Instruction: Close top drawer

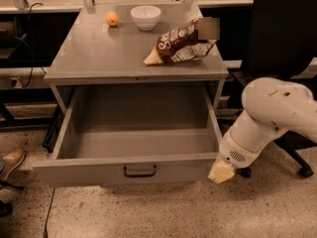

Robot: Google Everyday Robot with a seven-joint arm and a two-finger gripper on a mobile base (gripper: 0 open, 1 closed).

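- The top drawer (89, 173) stands pulled far out of the grey cabinet (99, 58), with its front panel well forward of the cabinet's top edge and its inside bare.
- Judged from this, the closing has not yet begun to show: the whole travel of the drawer back into the cabinet is left.
- The gripper (221, 171) hangs low at the right end of the drawer's front panel, just beside its corner. Whether it touches the panel cannot be told.
- Whether the gripper is open or closed cannot be told either; nothing is seen in its hold.
- The small dark loop handle (140, 171) sits at the middle of the front panel, well apart from the gripper.
- The likely remaining step is a push on the front panel toward the cabinet until the panel sits flush.
- Counted: one drawer in view, with one handle, and one gripper on one white arm (272, 113).
- On the cabinet top: one white bowl (145, 17), one orange fruit (112, 19) near it, and one brown snack bag (181, 47) lying toward the right edge.
- Around it: one black chair (285, 38) behind the arm and one shoe (12, 160) at the left edge of the floor.
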